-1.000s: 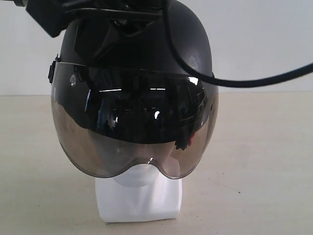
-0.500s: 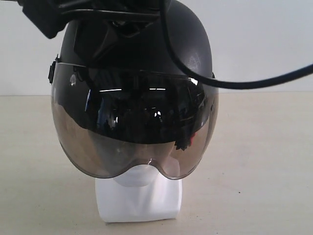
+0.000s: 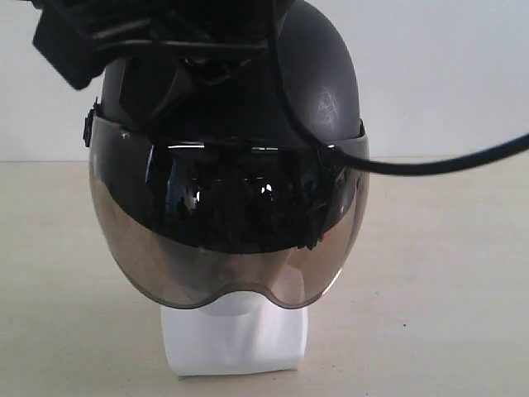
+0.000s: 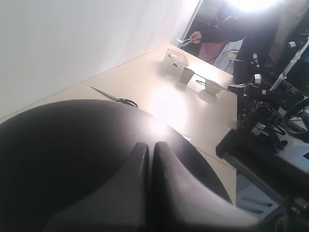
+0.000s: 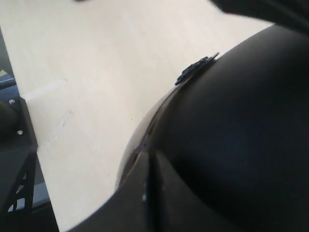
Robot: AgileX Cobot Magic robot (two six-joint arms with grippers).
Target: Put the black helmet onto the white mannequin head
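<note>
Exterior view: the black helmet [image 3: 318,83] sits over the white mannequin head [image 3: 235,339], hiding all but the chin, neck and squared base below the lower edge of the visor [image 3: 223,265]. The left gripper [image 4: 150,179] and right gripper [image 5: 146,193] each rest on the crown above the head, jaws shut with the pads together, gripping nothing. To seat it well, I judge a gentle, even downward press from both arms, straight along the neck, so the base doesn't tip. The visor faces this camera; the helmet's front-to-back axis runs toward it, roughly level.
</note>
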